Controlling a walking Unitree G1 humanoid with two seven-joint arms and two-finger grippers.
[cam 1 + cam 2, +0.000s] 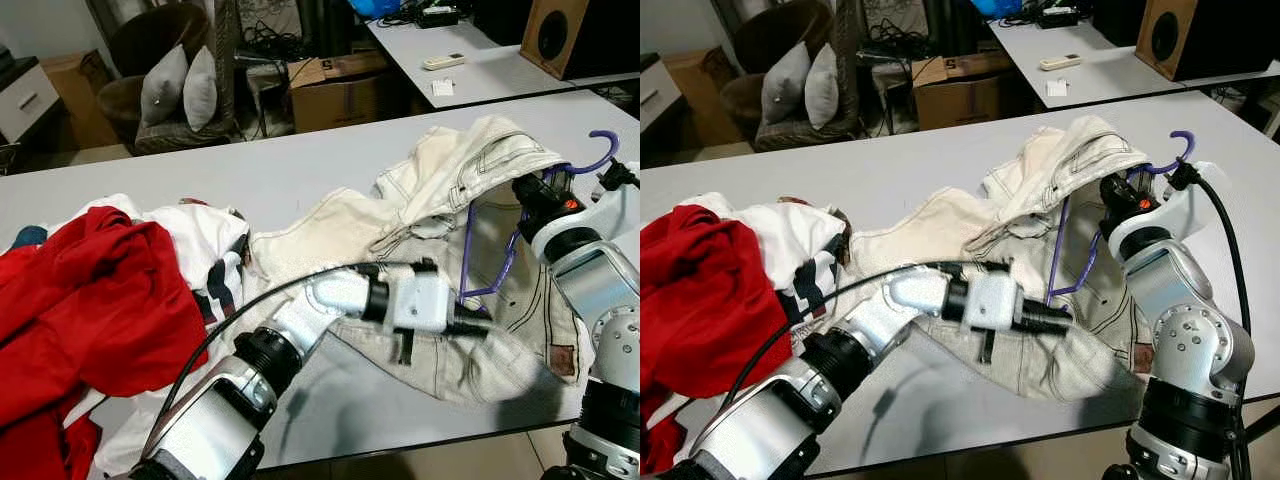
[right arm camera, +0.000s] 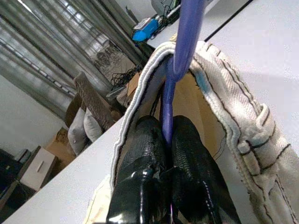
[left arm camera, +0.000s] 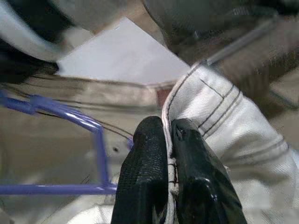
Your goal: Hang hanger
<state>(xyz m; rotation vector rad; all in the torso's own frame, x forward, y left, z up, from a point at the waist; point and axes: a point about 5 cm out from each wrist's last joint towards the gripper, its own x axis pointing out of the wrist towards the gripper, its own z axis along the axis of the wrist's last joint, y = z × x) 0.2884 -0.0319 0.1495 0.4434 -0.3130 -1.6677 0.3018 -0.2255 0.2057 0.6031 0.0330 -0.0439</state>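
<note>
A cream jacket with dark stitching (image 1: 440,180) lies spread on the white table (image 1: 250,170). A purple hanger (image 1: 500,262) is partly inside it, its hook (image 1: 606,148) sticking out at the right. My right gripper (image 2: 167,140) is shut on the hanger's neck, under the raised collar of the jacket (image 2: 233,116). My left gripper (image 3: 168,158) is shut on a stitched edge of the jacket (image 3: 219,116), low near the hanger's bottom bar (image 3: 56,189). The left gripper (image 1: 480,325) reaches in from the left.
A pile of red and white clothes (image 1: 90,290) covers the table's left side. Behind the table stand a chair with grey cushions (image 1: 180,85), a cardboard box (image 1: 335,90) and a second table (image 1: 480,65) with a speaker (image 1: 555,35).
</note>
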